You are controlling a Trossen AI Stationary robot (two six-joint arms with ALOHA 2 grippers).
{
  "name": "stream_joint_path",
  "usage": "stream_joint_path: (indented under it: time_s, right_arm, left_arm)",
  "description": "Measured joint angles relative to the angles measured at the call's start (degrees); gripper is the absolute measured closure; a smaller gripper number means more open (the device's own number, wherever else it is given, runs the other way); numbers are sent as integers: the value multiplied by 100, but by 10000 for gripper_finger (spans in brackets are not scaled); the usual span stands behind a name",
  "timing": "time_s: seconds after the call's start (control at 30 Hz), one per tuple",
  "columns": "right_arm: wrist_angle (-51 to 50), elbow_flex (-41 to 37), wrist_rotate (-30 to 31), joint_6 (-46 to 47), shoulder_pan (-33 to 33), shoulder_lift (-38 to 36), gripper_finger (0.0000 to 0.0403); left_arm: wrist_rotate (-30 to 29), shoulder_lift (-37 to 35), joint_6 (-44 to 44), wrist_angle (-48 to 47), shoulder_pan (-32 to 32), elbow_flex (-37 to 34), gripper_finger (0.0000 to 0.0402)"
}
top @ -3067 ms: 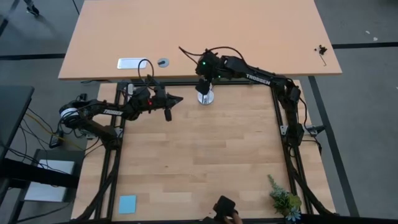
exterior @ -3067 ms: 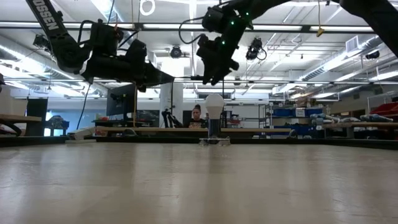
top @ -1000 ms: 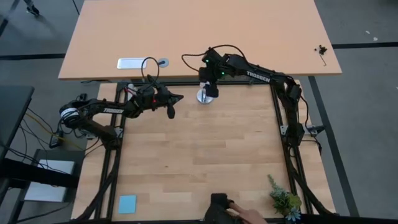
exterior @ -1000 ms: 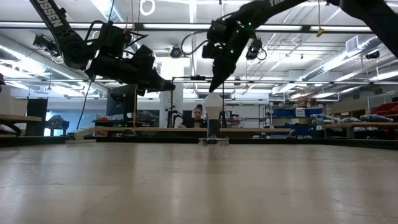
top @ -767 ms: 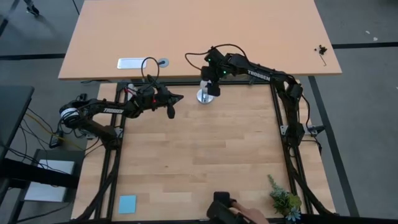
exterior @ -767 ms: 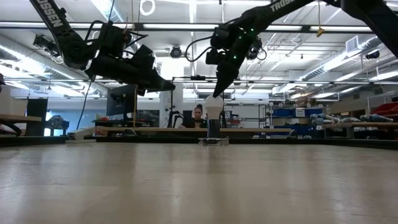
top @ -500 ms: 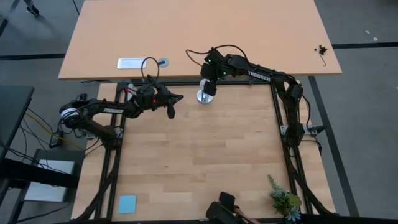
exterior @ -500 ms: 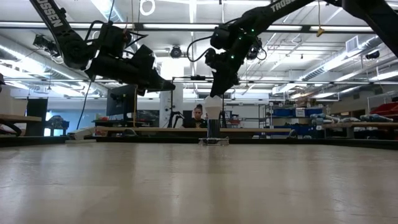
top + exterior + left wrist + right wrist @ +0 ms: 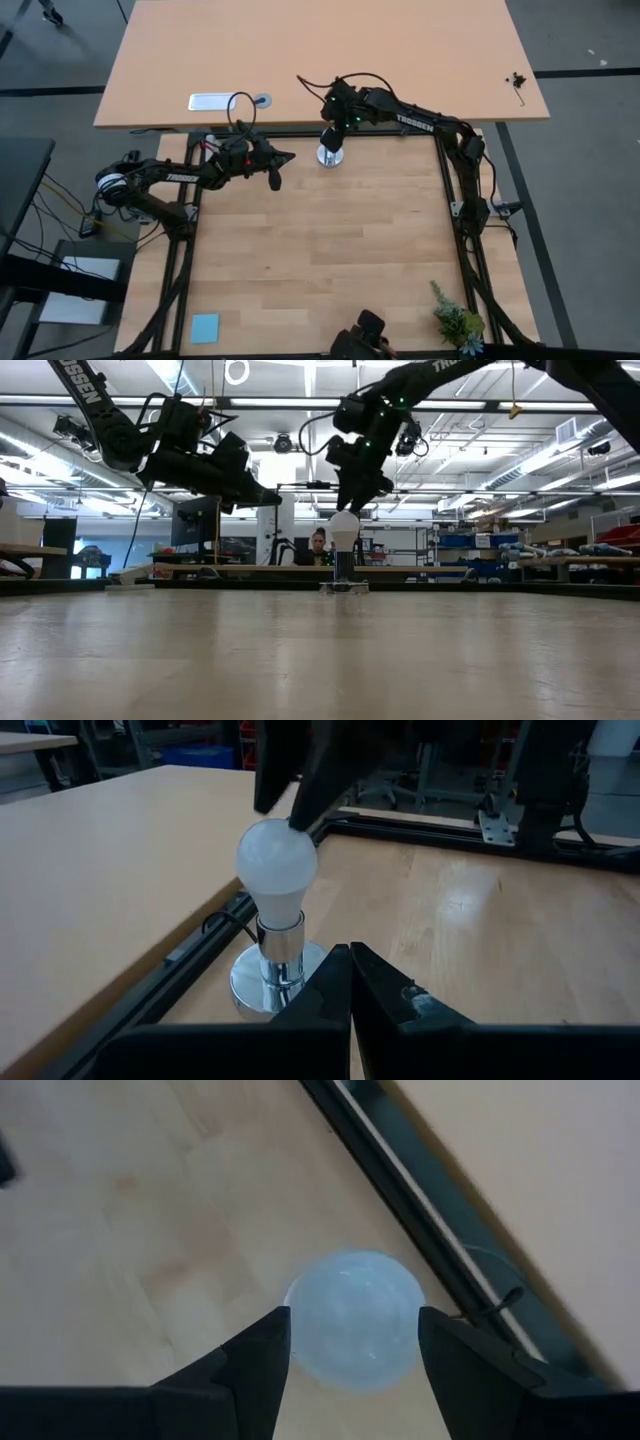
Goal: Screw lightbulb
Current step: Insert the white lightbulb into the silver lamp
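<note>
At the far edge of the wooden table (image 9: 330, 250), high view: right gripper (image 9: 331, 137) hangs over the round silver socket disc (image 9: 330, 157); left gripper (image 9: 283, 158) waits nearby, fingers together

Low view: small white pear-shaped lightbulb (image 9: 344, 530) stands upright in the socket, right gripper just above it

Left wrist view: bulb seated in socket, black cord (image 9: 215, 920) beside it

Right wrist view: fingers (image 9: 262, 1360) apart, straddling the bulb's dome, contact unclear

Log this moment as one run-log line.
lightbulb: upright in socket | right gripper: open, just above bulb | left gripper: shut, waiting aside
</note>
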Motion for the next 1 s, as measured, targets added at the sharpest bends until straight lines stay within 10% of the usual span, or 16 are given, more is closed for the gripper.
stream_joint_path:
  time_s: [0.23, 0.57, 1.0]
  right_arm:
    - [-602, 382, 54, -358, 90, -2, 208]
    - [-877, 383, 385, -766, 408, -50, 390]
    - [-217, -564, 372, -708, 432, -981, 397]
  left_arm:
    - [-25, 0, 17, 0, 0, 0, 396]
    - [-42, 0, 20, -40, -1, 0, 396]
    - [-42, 0, 36, -133, -2, 0, 396]
